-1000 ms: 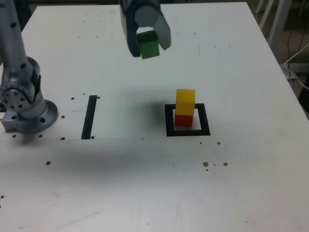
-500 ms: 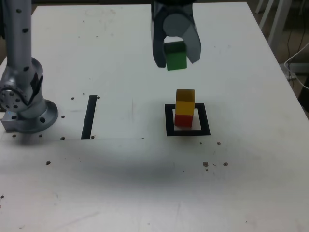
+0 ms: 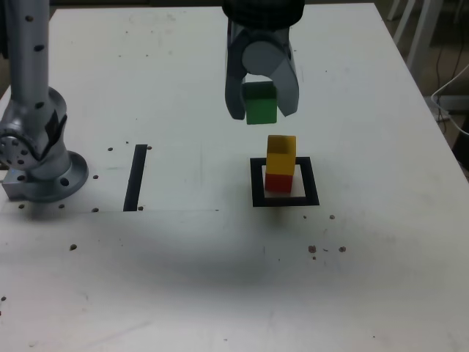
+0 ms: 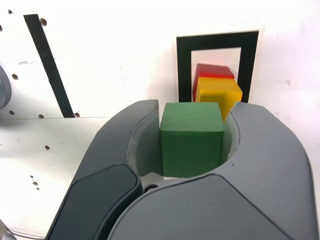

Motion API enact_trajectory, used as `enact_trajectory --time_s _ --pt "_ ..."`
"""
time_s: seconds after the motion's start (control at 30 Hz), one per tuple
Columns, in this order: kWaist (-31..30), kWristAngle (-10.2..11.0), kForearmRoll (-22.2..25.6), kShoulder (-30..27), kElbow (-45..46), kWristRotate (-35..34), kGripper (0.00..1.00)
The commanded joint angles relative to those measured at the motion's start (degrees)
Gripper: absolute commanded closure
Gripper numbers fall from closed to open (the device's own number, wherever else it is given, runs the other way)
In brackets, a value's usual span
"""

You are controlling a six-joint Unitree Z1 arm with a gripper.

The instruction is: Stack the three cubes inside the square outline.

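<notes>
My arm [image 3: 29, 81] is silver-grey metal on a round, bolt-studded base [image 3: 44, 172]; its claw [image 3: 261, 110] has rounded dark-grey fingers.

Robotics lab or test bench, not home. White table [image 3: 220, 293] drilled with small mounting holes, fills nearly whole exterior view. Silver arm base [image 3: 37, 165] bolted down at 9 o'clock. Black tape markings on tabletop: square outline [image 3: 256, 187] just right of centre, straight strip [image 3: 135, 178] toward 9 o'clock. Coloured test cubes in use. Beyond table edge at 1–2 o'clock: white furniture legs [image 3: 421, 33], loose cable [image 3: 451, 95] on floor.
</notes>
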Motion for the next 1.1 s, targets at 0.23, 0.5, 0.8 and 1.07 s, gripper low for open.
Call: enact_trajectory --time_s 0.23,0.5,0.8,1.07 --pt "-3.0 0.1 -0.5 2.4 -1.4 -2.4 1.0" --pt "-3.3 0.0 -0.8 3.9 -2.4 -2.7 1.0" --pt "-3.3 0.3 -1.6 4.4 -2.4 -3.3 1.0" --pt "-3.1 0.3 -2.2 4.7 -1.4 -3.3 0.99"
